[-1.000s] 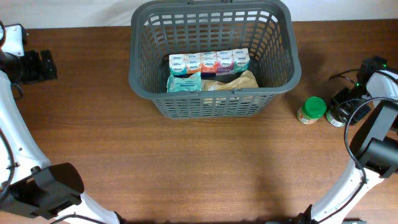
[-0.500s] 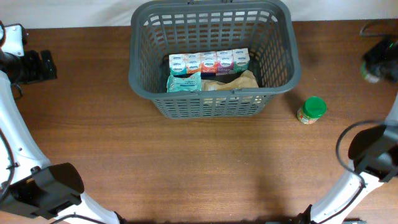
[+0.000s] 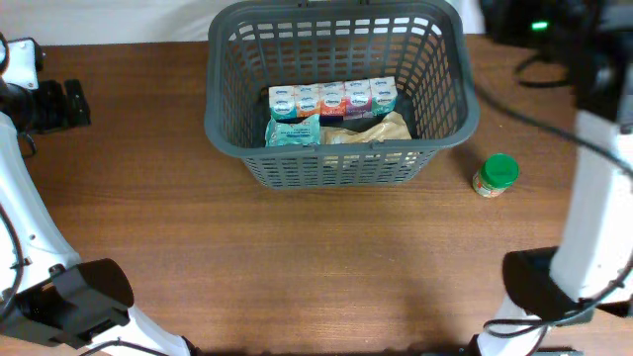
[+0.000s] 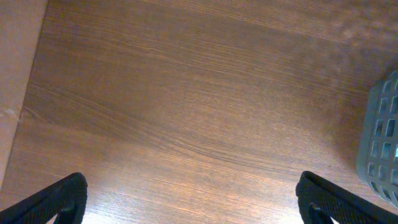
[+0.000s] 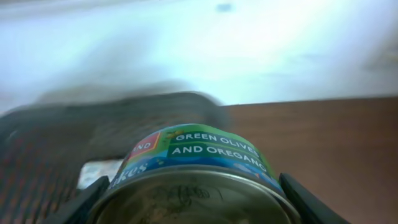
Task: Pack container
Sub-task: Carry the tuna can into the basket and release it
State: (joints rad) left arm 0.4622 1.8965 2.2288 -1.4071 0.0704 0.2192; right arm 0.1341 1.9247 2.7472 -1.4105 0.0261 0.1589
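Brown tabletop [image 3: 297, 257] spreads wide between container [image 3: 211, 114] and left gripper [image 4: 193, 200].

One container [image 3: 223, 119] is standing on the table [image 3: 297, 257], off to the right of the left gripper [image 4: 193, 202]. Inside it, five small cartons [image 3: 332, 99] are lining up in a single row. One teal packet [image 3: 294, 132] and one tan bag [image 3: 371, 131] are lying side by side just in front of them. One green-lidded jar [image 3: 496, 175] is sitting outside the container. One tin [image 5: 196, 168] is sitting between the fingers of the right gripper [image 5: 189, 205]. Two grippers are showing: the right one is clamping the tin, and the left one is gaping with nothing between its fingers.
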